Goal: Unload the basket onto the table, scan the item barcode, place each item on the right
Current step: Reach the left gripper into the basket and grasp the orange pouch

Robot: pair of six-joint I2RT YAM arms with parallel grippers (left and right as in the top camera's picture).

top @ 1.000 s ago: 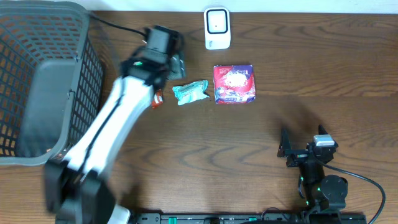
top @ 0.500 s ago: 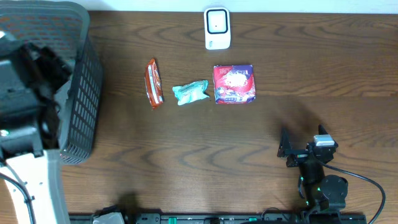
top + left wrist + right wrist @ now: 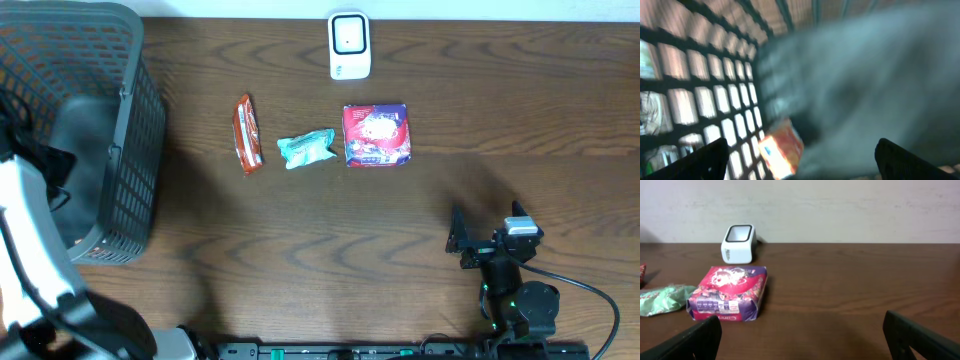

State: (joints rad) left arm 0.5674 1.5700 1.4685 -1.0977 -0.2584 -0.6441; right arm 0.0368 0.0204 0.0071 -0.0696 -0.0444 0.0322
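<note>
Swinging clear of the table, the left arm has left the red packet (image 3: 246, 133) lying beside the green packet (image 3: 306, 148) and the purple box (image 3: 377, 134), near the scanner (image 3: 349, 45). The left gripper (image 3: 807, 162) is now inside the basket (image 3: 130, 120), jaws spread wide, holding nothing. An orange box (image 3: 782, 152), blurred, lies below it and is judged the next item to scan. The right gripper (image 3: 458, 240) is parked, fully open and empty.
</note>
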